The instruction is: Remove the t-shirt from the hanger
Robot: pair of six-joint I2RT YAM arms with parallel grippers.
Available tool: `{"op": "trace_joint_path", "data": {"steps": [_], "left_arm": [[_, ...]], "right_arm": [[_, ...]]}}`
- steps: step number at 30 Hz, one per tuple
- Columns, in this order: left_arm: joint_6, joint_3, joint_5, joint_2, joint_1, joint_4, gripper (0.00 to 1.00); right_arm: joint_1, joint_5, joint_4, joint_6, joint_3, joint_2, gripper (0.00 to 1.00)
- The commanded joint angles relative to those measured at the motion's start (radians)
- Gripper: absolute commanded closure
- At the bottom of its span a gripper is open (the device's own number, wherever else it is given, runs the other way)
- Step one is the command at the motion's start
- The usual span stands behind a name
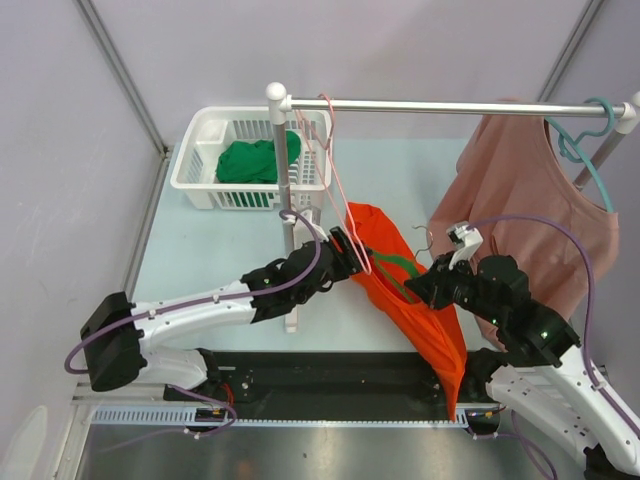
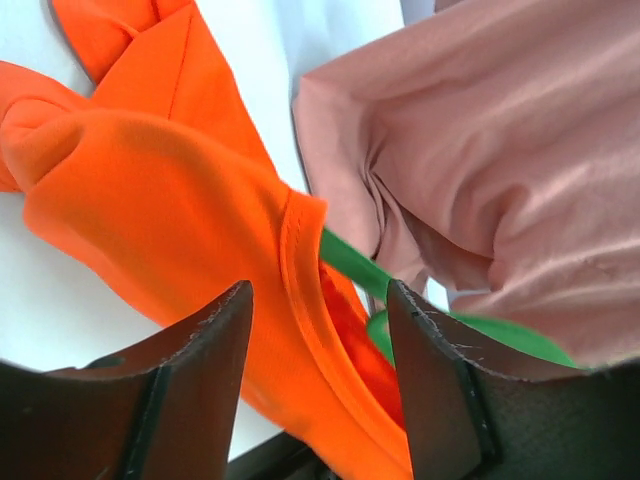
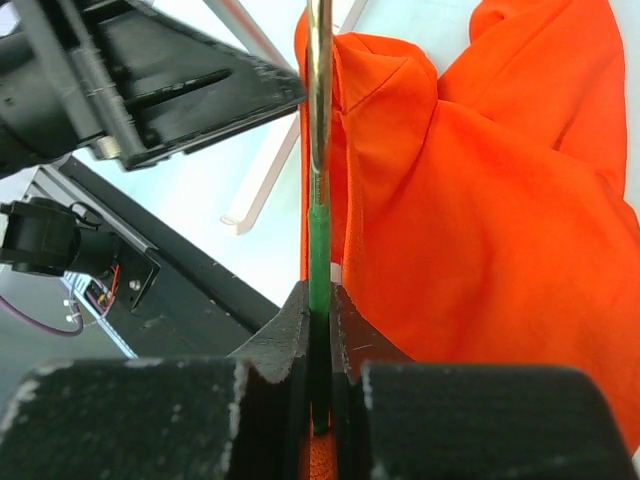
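Right tool [image 3: 318,300]: we are clamping it on the green hanger [image 3: 318,250]. The fingers are nearly meeting, with only the thin green shaft between them.
Left tool [image 2: 320,300]: we are holding it partly open. A stitched edge of the orange t-shirt [image 2: 170,190] is lying in the gap, and neither finger is visibly pressing on it.
Where the shirt is: it is hanging on the hanger above the desk [image 1: 210,250], between the two tools. Its bulk is draping down toward the near edge on the right side.
Long axis: in the top view the shirt is running from far-left to near-right. The left tool is sitting at its far-left end, and the right tool is at the hanger by the middle of the shirt.
Deciding relation: the cloth is lying straight ahead of the left tool, which is the nearer one to the free edge. The right tool is only bracing the hanger.
Step in hand: we are judging that the left tool is lining up a pinch on the edge.
Next move: we are expecting it to close on the cloth and draw it leftward off the hanger arm.
Risk: the fingers may be catching the green arm along with the cloth.
Farther back: a pink shirt [image 1: 520,190] is hanging on a teal hanger [image 1: 585,140] from the rail [image 1: 430,105], just behind the right tool.
Farthest: a white basket [image 1: 200,165] is holding a green cloth [image 1: 255,160].
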Motion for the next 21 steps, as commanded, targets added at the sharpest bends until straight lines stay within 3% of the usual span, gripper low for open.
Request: {"op": "trace_joint_path", "data": {"steps": [1,4,7,12,18,21], "left_arm": [[-0.039,0.076,-0.045,0.052,0.012,-0.042,0.4],[-0.051,0.096,-0.067,0.078,0.017,-0.094,0.45],[-0.051,0.1,-0.082,0.083,0.02,-0.1,0.6],[-0.038,0.105,-0.094,0.083,0.029,-0.111,0.63],[-0.004,0.126,-0.14,0.066,0.045,-0.156,0.92],[0.031,0.158,-0.194,0.052,0.046,-0.199,1.0]], "right_arm": [[0.008,-0.007,0.026,0.003,0.015,-0.033,1.0],[0.011,-0.017,0.029,0.005,0.011,-0.054,1.0],[0.014,-0.023,0.028,-0.002,0.007,-0.071,1.0],[0.017,-0.04,0.032,-0.005,0.006,-0.082,1.0],[0.024,-0.024,0.016,0.024,0.011,-0.077,1.0],[0.026,-0.003,-0.041,0.069,0.038,-0.045,1.0]]}}
